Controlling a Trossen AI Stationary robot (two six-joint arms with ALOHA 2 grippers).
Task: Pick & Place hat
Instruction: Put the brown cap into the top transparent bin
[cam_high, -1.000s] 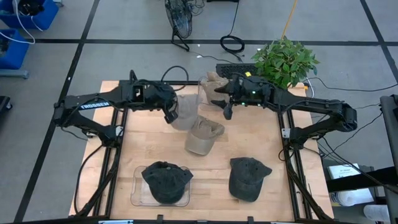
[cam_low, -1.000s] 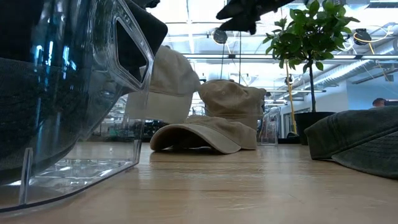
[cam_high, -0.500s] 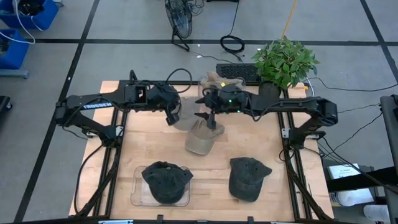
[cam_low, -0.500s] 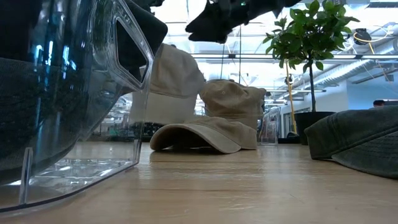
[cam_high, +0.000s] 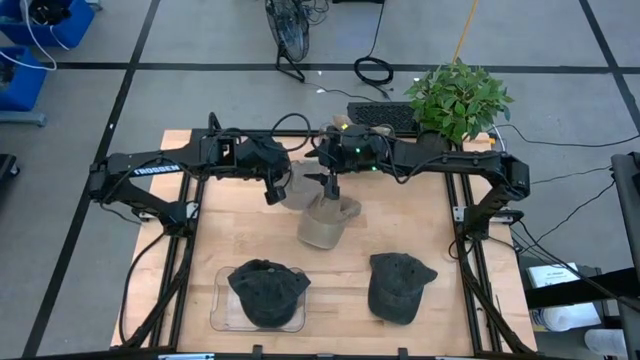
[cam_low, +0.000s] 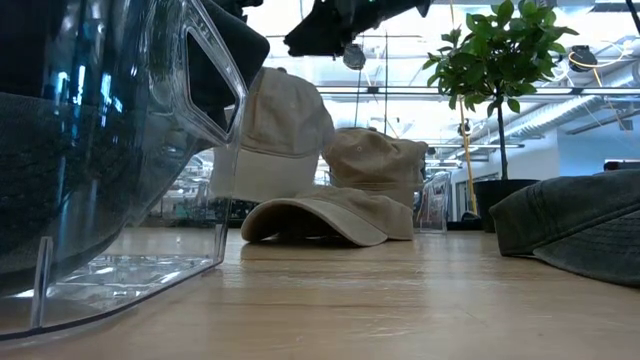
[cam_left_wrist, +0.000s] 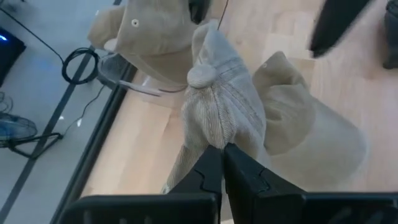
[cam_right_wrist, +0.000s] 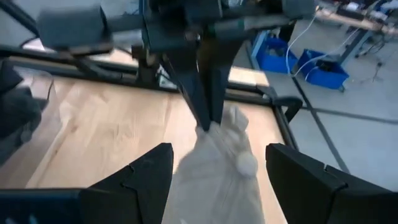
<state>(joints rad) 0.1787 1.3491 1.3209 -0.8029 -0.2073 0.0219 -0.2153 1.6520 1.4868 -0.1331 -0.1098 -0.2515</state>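
A tan corduroy hat hangs from my left gripper, which is shut on it; the low view shows this tan hat above the table. My right gripper is open and hovers just right of that hat, touching nothing, above a second tan hat lying brim-down on the wood. A third tan hat sits at the far edge. One dark hat lies in a clear tray, another dark hat lies on the table. My left gripper pinches a fold of the crown cloth between its two fingers, a short way below the top button. The fingers come from above and the table's left, slanting down. The hat hangs below them, clear of the table.
The clear tray stands at the near edge left of centre, and its wall fills the low view's left. A potted plant stands past the far right corner. Bare wood lies right of the middle hat.
My right gripper has swung toward the table's left and slightly nearer, from beside the far hat to just right of the held hat, staying open. My left gripper has kept its hold; the hanging hat has barely shifted.
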